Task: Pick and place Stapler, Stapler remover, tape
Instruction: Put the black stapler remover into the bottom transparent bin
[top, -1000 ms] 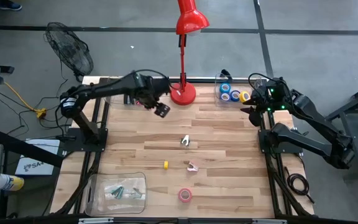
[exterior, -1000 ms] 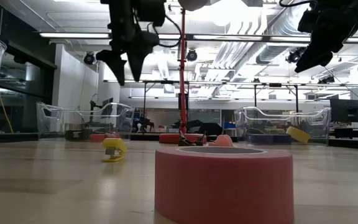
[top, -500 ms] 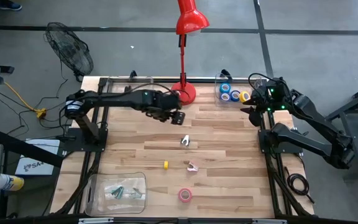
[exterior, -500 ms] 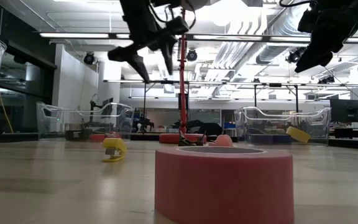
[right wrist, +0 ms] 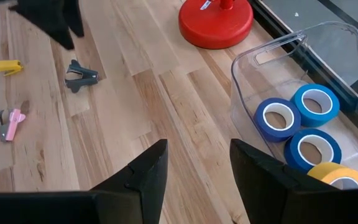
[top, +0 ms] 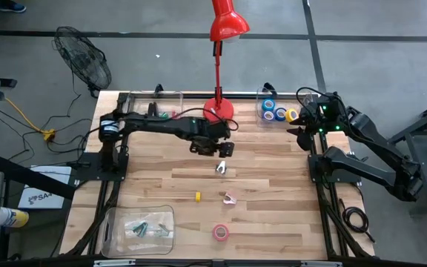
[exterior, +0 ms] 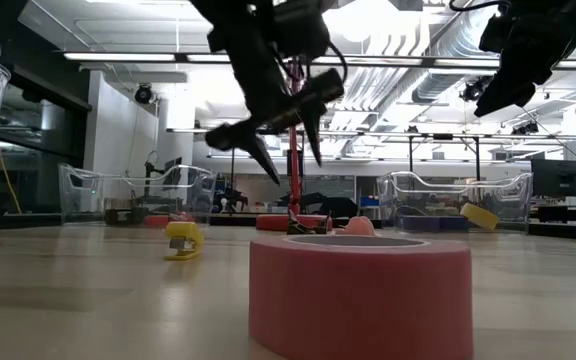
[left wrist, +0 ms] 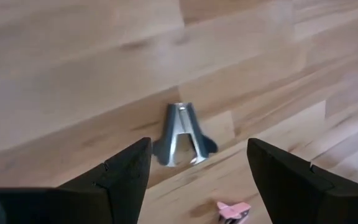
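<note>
Seemingly no stapler shows; left gripper (left wrist: 194, 180) hovers over the dark staple remover (left wrist: 182, 134), fingers spread, empty; right gripper (right wrist: 194, 177) by the tape bin, also open and empty.

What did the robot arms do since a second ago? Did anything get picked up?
The left gripper swung from the table's far left side toward the middle, past the red lamp, and now hangs open just above the grey staple remover. Nothing was picked up or let go. The right gripper stayed by the bin of tape rolls, and the loose items on the table did not move.
</note>
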Robot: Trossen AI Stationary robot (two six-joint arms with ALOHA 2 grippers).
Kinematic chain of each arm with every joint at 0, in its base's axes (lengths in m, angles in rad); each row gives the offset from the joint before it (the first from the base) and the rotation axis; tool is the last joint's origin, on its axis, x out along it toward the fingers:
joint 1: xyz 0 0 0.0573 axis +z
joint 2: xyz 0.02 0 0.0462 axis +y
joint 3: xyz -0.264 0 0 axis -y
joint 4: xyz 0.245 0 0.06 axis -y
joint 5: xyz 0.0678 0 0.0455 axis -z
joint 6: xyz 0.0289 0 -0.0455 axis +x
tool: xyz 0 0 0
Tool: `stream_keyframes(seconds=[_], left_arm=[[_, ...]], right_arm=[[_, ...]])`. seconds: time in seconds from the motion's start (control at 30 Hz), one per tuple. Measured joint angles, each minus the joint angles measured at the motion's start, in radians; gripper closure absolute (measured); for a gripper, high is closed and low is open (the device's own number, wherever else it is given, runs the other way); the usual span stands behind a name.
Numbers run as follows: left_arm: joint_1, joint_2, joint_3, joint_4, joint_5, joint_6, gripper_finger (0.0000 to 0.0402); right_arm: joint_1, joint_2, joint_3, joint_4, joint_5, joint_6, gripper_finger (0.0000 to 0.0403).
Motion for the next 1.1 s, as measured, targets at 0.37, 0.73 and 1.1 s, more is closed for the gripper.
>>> stream_keyframes(seconds=[0.37,0.73,1.1], left_arm=[[0.000,0.067,0.000,0.050,0.058,-0.031,0.0140],[0.001,0.063,0.000,0.053,-0.010,0.032,0.0140],[-0.013,-0.169,0.000,-0.214,-0.287,0.092,0.0141]], right_arm=[[0.000,0.000,0.000,0.000,0.000,0.000,0.0237],[0.000,0.000,0.000,0.000,-0.028,-0.003,0.0237],[0.058,0.024,0.003,0.036,-0.127,-0.038,0.0237]])
